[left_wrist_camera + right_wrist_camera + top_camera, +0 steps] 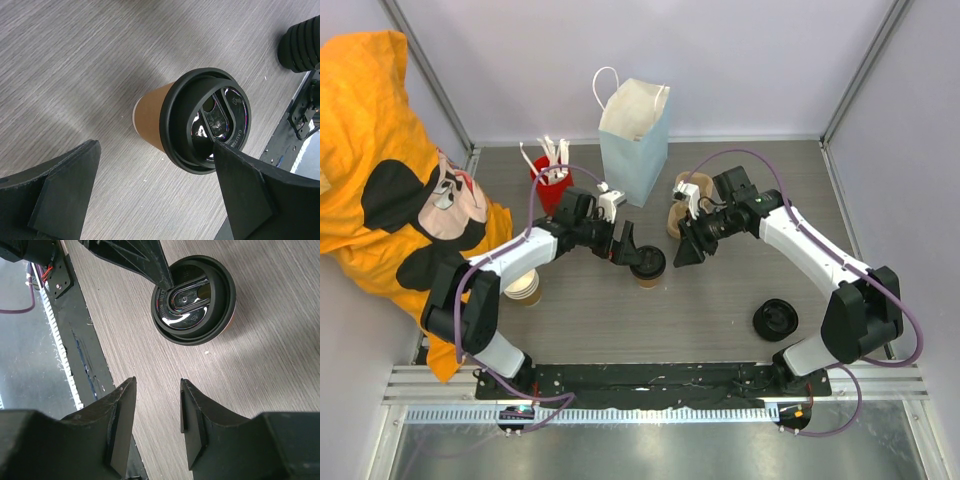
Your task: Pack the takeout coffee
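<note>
At the takeout coffee, the left claw stands spread wide, the upright cup in front of its fingers, nearer one; the right claw, half-spread and pinching nothing, faces the cup just ahead

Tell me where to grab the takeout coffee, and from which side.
Grip the takeout coffee by its tan paper wall just under the black lid, coming in level from the left, where the open left hand sits. It stands upright and the lid's rim overhangs, which should stop it slipping.
</note>
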